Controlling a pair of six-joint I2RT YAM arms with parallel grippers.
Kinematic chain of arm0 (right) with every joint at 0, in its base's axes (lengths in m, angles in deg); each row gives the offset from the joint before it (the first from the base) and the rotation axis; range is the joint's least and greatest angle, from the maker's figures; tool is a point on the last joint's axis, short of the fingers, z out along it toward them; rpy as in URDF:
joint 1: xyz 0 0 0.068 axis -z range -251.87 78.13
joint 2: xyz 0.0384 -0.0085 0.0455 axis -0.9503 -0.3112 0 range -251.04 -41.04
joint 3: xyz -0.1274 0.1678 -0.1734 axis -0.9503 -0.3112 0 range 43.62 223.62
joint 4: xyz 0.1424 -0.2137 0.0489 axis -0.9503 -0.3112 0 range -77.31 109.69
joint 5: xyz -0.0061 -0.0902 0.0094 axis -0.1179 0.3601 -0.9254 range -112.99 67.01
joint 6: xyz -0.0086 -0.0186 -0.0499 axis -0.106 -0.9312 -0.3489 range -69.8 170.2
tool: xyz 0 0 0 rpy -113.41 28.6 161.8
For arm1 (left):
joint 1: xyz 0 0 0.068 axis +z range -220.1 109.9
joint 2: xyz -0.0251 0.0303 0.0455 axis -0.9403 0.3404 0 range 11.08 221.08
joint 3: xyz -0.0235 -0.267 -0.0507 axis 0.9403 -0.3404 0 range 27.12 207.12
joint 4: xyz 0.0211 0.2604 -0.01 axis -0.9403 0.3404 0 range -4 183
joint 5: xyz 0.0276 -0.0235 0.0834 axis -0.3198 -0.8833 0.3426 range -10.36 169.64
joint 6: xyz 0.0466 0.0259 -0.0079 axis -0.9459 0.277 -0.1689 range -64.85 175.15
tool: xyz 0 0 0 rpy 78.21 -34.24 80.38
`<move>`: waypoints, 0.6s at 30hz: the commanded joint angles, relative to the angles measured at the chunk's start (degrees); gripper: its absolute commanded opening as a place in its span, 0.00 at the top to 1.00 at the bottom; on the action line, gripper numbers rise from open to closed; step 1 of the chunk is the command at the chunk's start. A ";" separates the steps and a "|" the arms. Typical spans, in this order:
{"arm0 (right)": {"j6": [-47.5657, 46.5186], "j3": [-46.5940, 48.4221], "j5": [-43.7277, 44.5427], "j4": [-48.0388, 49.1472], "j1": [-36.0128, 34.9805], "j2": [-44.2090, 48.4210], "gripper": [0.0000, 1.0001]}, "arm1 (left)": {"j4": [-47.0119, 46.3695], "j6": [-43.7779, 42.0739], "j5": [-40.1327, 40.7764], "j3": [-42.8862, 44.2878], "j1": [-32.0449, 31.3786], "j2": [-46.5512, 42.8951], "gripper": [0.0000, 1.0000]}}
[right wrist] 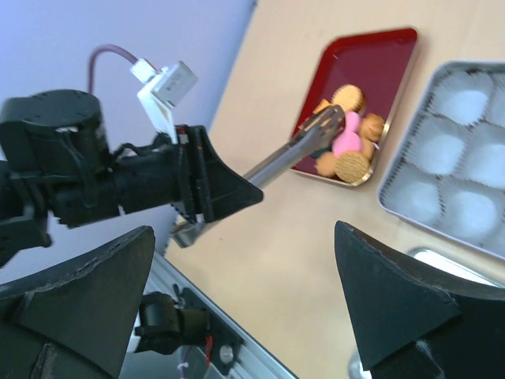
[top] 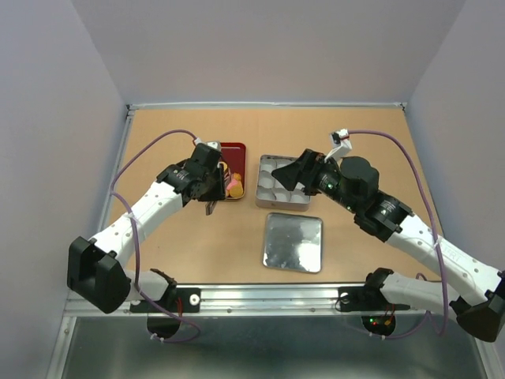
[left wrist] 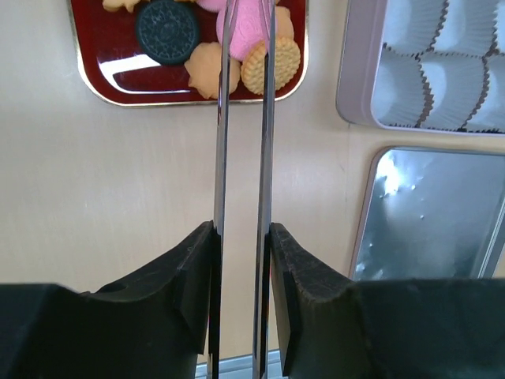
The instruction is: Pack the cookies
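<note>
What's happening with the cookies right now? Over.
Left pincer clamps tongs, tips at pink cookie on red tray. Right pincer open over tin, possibly in the way.

No legible text, label, brand, number or sign in any view. Dark round cookie [left wrist: 166,30] on red tray [left wrist: 91,39]: embossed pattern on face, lettering too fine to read. White plug [right wrist: 168,85] on left arm's wrist: markings not readable.
</note>
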 commanded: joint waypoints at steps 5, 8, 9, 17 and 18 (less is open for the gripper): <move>-1.42 -0.20 1.55 -3.22 0.33 -1.43 0.00 | 0.82 -0.58 2.15 1.57 -0.18 0.70 0.58; -0.81 -0.29 1.03 -3.22 0.33 -2.66 0.00 | 1.87 -0.84 5.05 2.36 -0.18 0.36 0.58; -0.72 -0.37 0.68 -3.30 0.33 -3.27 0.00 | 2.40 -0.84 5.85 2.62 -0.18 0.53 0.58; -0.37 -0.29 -0.03 -3.22 0.33 -4.59 0.00 | 3.81 -0.58 10.34 3.60 -0.09 2.11 0.57; -0.46 -0.29 -0.03 -3.22 0.41 -4.68 0.00 | 3.55 -0.40 10.43 3.51 -0.09 2.20 0.57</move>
